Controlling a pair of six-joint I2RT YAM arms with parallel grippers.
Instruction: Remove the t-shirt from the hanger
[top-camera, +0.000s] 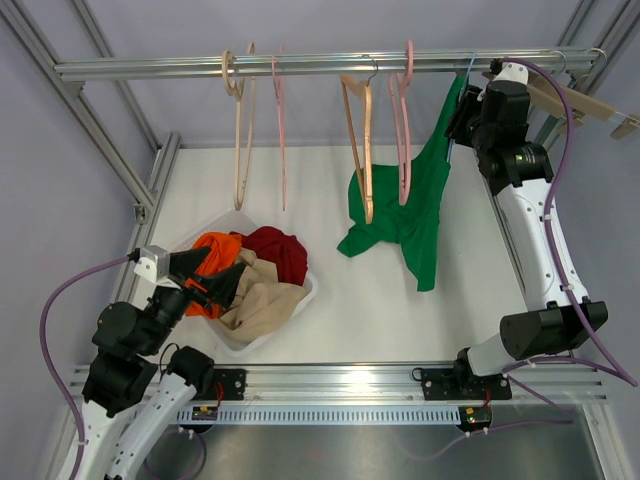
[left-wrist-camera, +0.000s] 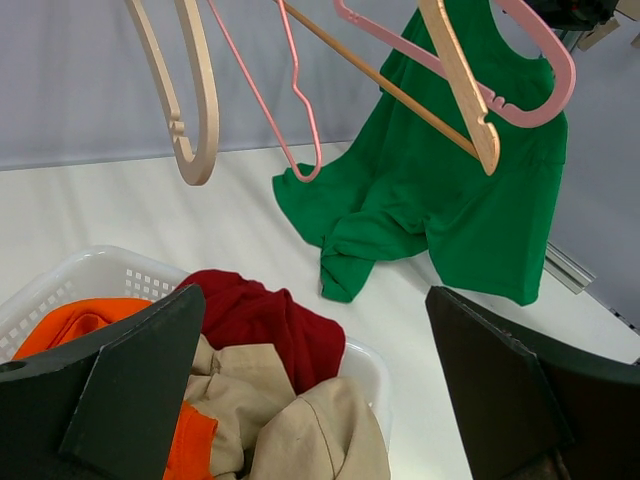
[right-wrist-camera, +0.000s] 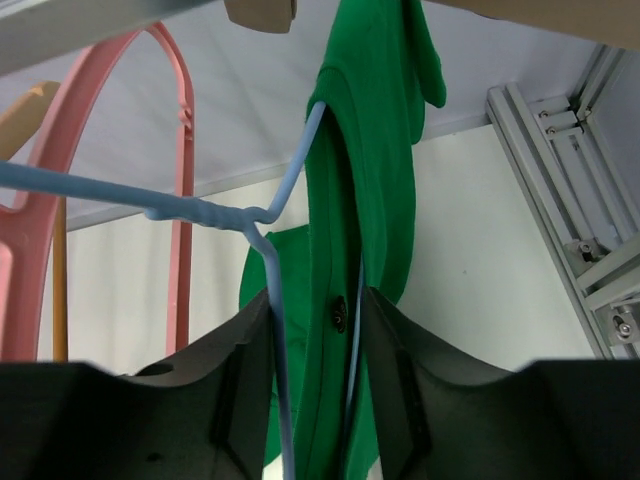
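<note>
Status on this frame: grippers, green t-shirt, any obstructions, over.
Left gripper open over white plastic basket. Right gripper straddling green t-shirt and thin blue hanger, clamp unclear. Shirt not yet off. Pink plastic hanger close beside.

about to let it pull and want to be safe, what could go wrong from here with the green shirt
1. The right gripper has the wire of the blue hanger between its fingers along with the green t-shirt. A pull may drag the hanger along instead of freeing the shirt.
2. In the top view, the thick pink hanger and the wooden hanger hang right beside the shirt. They could snag the fabric or be set swinging.
</note>
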